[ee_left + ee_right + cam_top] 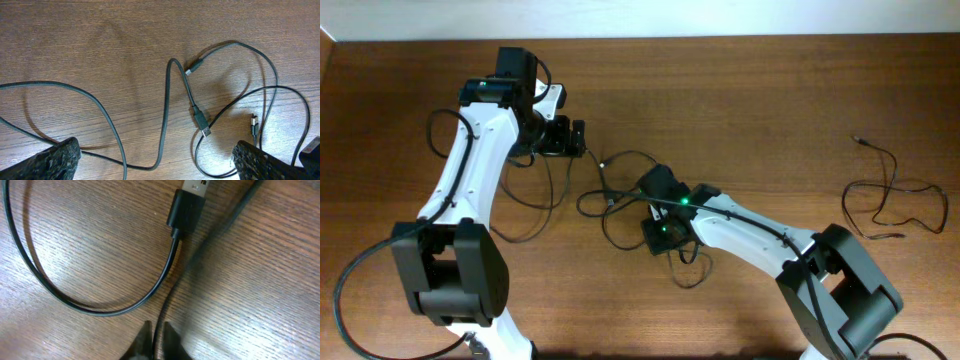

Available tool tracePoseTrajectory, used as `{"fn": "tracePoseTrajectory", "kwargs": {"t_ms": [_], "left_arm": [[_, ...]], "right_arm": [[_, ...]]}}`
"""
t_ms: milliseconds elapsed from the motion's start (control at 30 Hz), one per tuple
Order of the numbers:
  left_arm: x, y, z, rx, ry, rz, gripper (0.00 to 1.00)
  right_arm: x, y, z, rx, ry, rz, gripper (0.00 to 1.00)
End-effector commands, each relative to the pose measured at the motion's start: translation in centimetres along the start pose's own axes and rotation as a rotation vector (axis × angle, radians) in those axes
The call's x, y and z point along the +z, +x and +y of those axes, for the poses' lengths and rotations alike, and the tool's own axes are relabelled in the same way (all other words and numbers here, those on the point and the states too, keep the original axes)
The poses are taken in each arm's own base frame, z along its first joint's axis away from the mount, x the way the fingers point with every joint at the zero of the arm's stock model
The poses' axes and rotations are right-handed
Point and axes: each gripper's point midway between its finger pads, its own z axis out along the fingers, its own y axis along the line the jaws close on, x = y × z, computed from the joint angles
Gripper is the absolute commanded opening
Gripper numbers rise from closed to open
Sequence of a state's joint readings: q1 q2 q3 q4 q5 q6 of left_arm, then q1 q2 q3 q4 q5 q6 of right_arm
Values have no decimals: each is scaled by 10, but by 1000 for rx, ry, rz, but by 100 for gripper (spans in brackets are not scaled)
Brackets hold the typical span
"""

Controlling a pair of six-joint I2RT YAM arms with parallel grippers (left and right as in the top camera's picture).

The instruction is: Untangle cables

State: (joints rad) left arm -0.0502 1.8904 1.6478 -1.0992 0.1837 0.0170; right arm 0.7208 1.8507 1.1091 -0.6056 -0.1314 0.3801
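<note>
A brown wooden table [770, 90] with a strong grain is filling the overhead view. A pale wall [720, 18] is running as a strip along the table's far edge. Two white and black robot arms are reaching in from the near side.

The left gripper [576, 136] is poised toward the far left. Its dark fingers [59, 159] are standing wide apart, with only wood and cable loops showing between them. The right gripper [660, 238] is sitting at the middle of the table, its fingers [143, 342] pinching together on one thin black strand [165, 307]. A small green light [685, 203] is glowing on the right wrist.

The cables [610, 198] are lying in a loose tangle mid-table, between the two grippers. From the left wrist, their loops are crossing one another, and three plug ends are showing: a large plug [201, 121] and two small plugs [195, 66] [254, 121]. From the right wrist, a black USB plug [186, 211] with a silver tip is lying just beyond the closed fingers. Any marking on it is too blurred to read.

A lone cable [895, 185] is lying near the right edge, well apart from the tangle. Bare wood is stretching between the two, and also along the far side to the right of the left gripper.
</note>
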Motion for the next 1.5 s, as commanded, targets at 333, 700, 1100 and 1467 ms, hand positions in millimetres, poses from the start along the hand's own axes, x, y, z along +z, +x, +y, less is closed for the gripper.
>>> {"fn": "tracePoseTrajectory", "kwargs": {"t_ms": [333,700,1100,1467], "left_arm": [[-9,-6,-2,-4,9,-28,99],[-9,-6,-2,-4,9,-28,99],[-9,-6,-2,-4,9,-28,99],[-9,-6,-2,-4,9,-28,99]], "right_arm": [[-313,-102,3,-143,188,-486,4],[-401,-74,-203,378,834,-545,4],[-296,-74,-302,688,371,-290,5],[-239,-54,-300,714,305,-54,98]]}}
